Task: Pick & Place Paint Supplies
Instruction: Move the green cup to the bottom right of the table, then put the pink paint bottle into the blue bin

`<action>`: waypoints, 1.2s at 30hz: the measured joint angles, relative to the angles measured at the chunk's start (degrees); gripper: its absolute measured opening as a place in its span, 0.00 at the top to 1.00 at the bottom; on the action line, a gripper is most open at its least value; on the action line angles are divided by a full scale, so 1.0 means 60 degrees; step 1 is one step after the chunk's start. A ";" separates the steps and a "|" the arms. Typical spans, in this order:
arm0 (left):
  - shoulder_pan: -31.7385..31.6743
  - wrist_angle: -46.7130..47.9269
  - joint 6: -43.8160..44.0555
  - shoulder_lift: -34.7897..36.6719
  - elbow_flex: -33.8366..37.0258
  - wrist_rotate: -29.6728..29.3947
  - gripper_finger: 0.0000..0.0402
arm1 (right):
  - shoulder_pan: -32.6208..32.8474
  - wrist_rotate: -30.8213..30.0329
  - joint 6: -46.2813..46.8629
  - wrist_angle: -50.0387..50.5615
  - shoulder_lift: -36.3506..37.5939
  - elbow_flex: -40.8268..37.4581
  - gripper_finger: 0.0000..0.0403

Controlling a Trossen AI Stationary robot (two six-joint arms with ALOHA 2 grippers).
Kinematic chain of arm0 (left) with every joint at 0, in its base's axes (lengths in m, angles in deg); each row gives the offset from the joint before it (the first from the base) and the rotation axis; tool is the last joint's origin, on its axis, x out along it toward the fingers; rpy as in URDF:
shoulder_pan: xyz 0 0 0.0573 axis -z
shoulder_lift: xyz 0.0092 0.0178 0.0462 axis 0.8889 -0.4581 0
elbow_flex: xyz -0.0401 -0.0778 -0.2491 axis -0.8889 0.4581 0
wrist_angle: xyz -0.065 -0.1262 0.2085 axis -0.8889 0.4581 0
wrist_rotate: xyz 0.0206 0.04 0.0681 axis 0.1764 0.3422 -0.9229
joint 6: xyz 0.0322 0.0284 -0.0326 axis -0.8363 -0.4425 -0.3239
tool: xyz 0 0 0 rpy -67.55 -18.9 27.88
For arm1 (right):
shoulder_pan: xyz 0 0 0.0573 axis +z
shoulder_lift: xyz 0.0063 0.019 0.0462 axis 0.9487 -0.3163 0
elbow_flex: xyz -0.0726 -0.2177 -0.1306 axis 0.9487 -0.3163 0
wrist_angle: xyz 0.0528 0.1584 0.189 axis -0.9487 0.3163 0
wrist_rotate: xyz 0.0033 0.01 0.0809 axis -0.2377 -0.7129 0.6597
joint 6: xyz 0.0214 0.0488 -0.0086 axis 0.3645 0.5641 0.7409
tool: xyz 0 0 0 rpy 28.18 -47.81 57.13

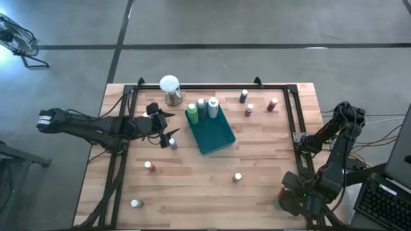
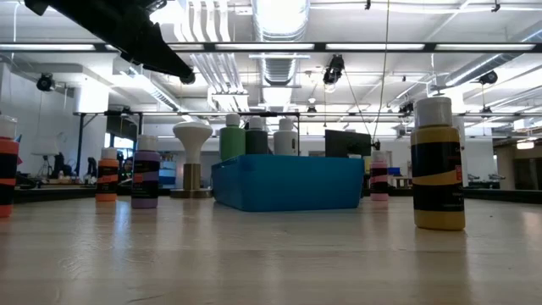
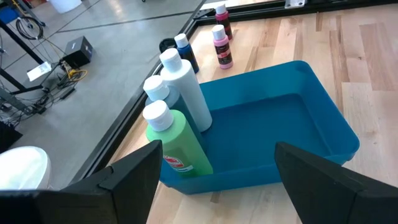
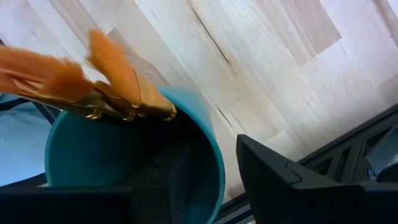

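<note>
A teal tray (image 1: 215, 136) lies mid-table with a green bottle (image 3: 180, 146) and two more white-capped bottles (image 3: 183, 84) standing in its far end. My left gripper (image 3: 217, 149) hovers open to the tray's left, pointing at it, with nothing between its fingers. Small bottles stand loose on the wood: purple (image 1: 172, 142), red (image 1: 149, 167), orange (image 1: 135, 203), yellow (image 2: 438, 165). At the near right corner my right gripper (image 4: 211, 146) points down, open, over a teal cup (image 4: 74, 155). Orange-bristled brushes (image 4: 99, 81) stand in the cup, bristles up. The cup's rim (image 4: 214, 165) lies between the fingers.
A white globe on a metal base (image 1: 169, 88) stands behind the tray. Three more small bottles (image 1: 249, 109) stand at the far right. A black frame (image 1: 292, 115) runs along the table's sides. Bare wood lies between the tray and the near edge.
</note>
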 joint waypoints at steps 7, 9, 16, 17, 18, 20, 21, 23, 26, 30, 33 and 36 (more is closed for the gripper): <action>0.0000 0.0000 0.0033 0.0000 0.0000 0.0000 0.22 | 0.0000 -0.0184 0.0015 0.1127 0.0044 0.0714 0.65; 0.0000 0.0000 0.0040 0.0000 0.0000 0.0000 0.22 | 0.0000 -0.0541 0.0007 0.1591 0.0044 0.1149 0.66; 0.0000 -0.0089 0.0051 0.0000 0.0000 0.0000 0.22 | -0.0323 -0.2151 -0.0117 0.3473 0.0048 0.2944 0.75; 0.0000 -0.0142 0.0054 0.0000 0.0000 0.0000 0.22 | -0.0518 -0.2422 -0.0095 0.3799 0.0048 0.3135 0.76; 0.0000 -0.0219 0.0054 0.0000 0.0000 0.0000 0.22 | -0.0795 -0.2702 -0.0115 0.4076 0.0048 0.3278 0.77; 0.0000 -0.0384 0.0052 0.0000 0.0000 0.0029 0.22 | -0.1630 -0.3315 -0.0812 0.4239 0.0048 0.3489 0.80; 0.0000 -0.0473 0.0051 0.0000 0.0000 0.0061 0.22 | -0.2161 -0.3741 -0.1524 0.4138 0.0044 0.3559 0.81; 0.0000 -0.0675 0.0039 0.0000 0.0000 0.0184 0.22 | -0.3375 -0.4714 -0.3323 0.3620 0.0042 0.3629 0.82; 0.0000 -0.0927 -0.0100 0.0000 -0.0004 0.0244 0.22 | -0.5636 -0.5448 -0.6630 0.2010 -0.0024 0.3633 0.83; 0.0000 -0.0940 -0.0162 0.0000 -0.0004 0.0244 0.22 | -0.8521 -0.5454 -0.9520 0.1050 -0.0015 0.3668 0.80; 0.0000 -0.0888 -0.0190 0.0000 -0.0004 0.0244 0.22 | -1.0145 -0.5230 -1.0408 0.1410 0.0092 0.3691 0.75; 0.0000 -0.0859 -0.0218 0.0000 -0.0003 0.0244 0.22 | -1.1627 -0.4599 -1.0903 0.1822 0.0251 0.3673 0.69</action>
